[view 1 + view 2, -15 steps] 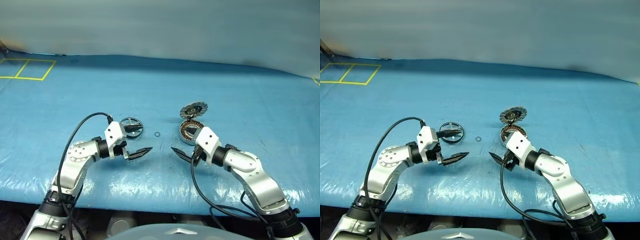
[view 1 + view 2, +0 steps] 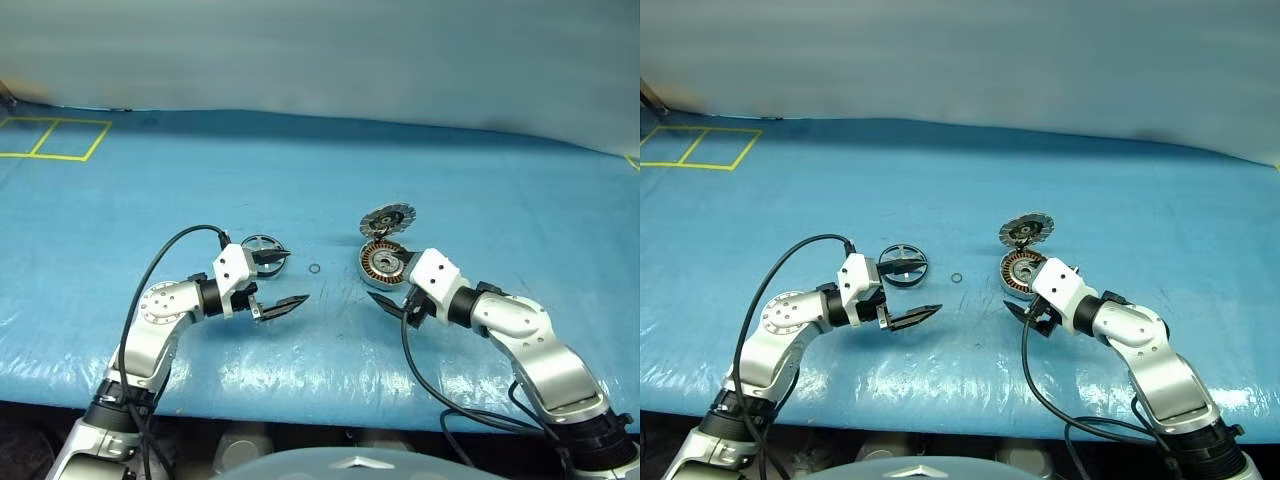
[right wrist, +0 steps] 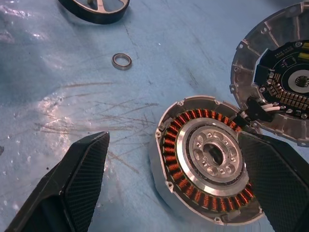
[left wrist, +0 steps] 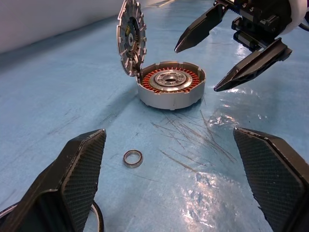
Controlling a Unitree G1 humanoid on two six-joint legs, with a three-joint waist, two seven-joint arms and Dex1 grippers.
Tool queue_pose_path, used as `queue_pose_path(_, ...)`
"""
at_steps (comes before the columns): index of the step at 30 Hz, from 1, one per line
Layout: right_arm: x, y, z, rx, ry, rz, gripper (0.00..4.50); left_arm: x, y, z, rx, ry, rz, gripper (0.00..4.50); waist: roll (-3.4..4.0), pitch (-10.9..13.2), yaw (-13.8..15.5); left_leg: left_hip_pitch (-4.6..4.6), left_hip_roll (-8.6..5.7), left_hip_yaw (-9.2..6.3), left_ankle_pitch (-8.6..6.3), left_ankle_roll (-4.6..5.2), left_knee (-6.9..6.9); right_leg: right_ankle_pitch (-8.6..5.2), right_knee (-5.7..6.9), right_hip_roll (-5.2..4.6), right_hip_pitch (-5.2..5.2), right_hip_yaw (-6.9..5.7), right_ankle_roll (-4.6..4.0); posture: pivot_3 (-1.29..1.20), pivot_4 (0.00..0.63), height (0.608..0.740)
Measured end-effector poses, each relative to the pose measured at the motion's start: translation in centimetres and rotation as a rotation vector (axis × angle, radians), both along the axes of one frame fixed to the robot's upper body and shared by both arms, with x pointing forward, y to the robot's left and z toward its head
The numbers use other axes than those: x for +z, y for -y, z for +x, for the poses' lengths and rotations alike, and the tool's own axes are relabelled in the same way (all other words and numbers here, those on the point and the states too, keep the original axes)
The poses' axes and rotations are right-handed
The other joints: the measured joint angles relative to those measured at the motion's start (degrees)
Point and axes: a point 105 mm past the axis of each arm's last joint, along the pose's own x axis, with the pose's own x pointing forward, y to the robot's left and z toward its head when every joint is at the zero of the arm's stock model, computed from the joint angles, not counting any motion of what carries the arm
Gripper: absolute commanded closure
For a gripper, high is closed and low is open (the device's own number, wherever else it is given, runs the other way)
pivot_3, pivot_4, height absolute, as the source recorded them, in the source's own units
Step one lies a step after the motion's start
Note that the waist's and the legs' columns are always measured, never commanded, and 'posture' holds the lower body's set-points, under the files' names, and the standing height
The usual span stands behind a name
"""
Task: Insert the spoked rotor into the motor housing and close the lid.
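**Motor parts on blue worktop, both hands empty**

- Worktop [image 2: 480, 190]: covered in blue sheeting, scratched and glossy near the parts; yellow tape squares [image 2: 55, 138] at the far left corner.
- Housing [image 2: 384, 264]: shallow silver cup, copper windings in a ring round a silver hub, open side up, resting flat right of centre.
- Lid [image 2: 388, 218]: standing tilted at the housing's far edge, touching it, segmented face towards the cup; thin wires run from it to the housing rim.
- Rotor [image 2: 262, 252]: lies flat on the sheeting left of centre, well apart from the housing, partly behind the left hand's far finger.
- Small ring [image 2: 315, 268]: loose on the sheeting between rotor and housing, touching neither.
- Left hand [image 2: 282, 281]: fingers spread wide, holding nothing, just beside the rotor, pointing towards the housing.
- Right hand [image 2: 1023, 297]: fingers spread wide, holding nothing, tips low beside the housing's near left edge, housing seen between its fingers in the wrist view.
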Motion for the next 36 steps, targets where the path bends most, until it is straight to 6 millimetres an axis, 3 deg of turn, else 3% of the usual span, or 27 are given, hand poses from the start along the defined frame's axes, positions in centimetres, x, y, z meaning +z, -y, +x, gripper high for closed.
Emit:
queue_pose_path(7,0.3,0.0,0.4,0.039,-0.025,-0.019,0.04,0.1,0.2,0.2,0.022,0.018,-0.017,0.0,0.0,0.0,0.0,0.0,0.0,0.0,0.0,0.0,0.02,0.08,0.0,0.0,0.01,0.01,0.14,0.0,0.15,0.74)
queue_pose_path(23,-1.7,0.1,2.4,0.133,-0.118,-0.204,0.04,-1.4,-0.1,-0.5,0.074,0.01,0.001,0.0,0.0,0.0,0.04,-0.02,0.0,0.01,-0.01,0.02,0.04,0.17,-0.02,-0.01,0.0,0.01,0.22,0.0,0.15,0.74)
queue_pose_path(32,-2.2,0.5,2.2,0.168,-0.128,-0.273,0.04,-1.9,-0.2,-0.8,0.095,0.011,0.004,0.0,0.0,0.0,0.18,-0.01,-0.01,0.01,-0.01,0.03,0.12,0.15,-0.02,-0.02,0.05,0.01,0.21,0.0,0.15,0.74)
queue_pose_path(36,-2.1,0.6,2.2,0.182,-0.115,-0.304,0.91,-1.8,-0.1,-0.7,0.099,0.016,-0.001,0.0,0.0,0.0,0.32,-0.01,-0.01,0.02,-0.01,0.03,0.14,0.14,-0.02,-0.02,0.06,0.01,0.19,0.0,0.15,0.74)
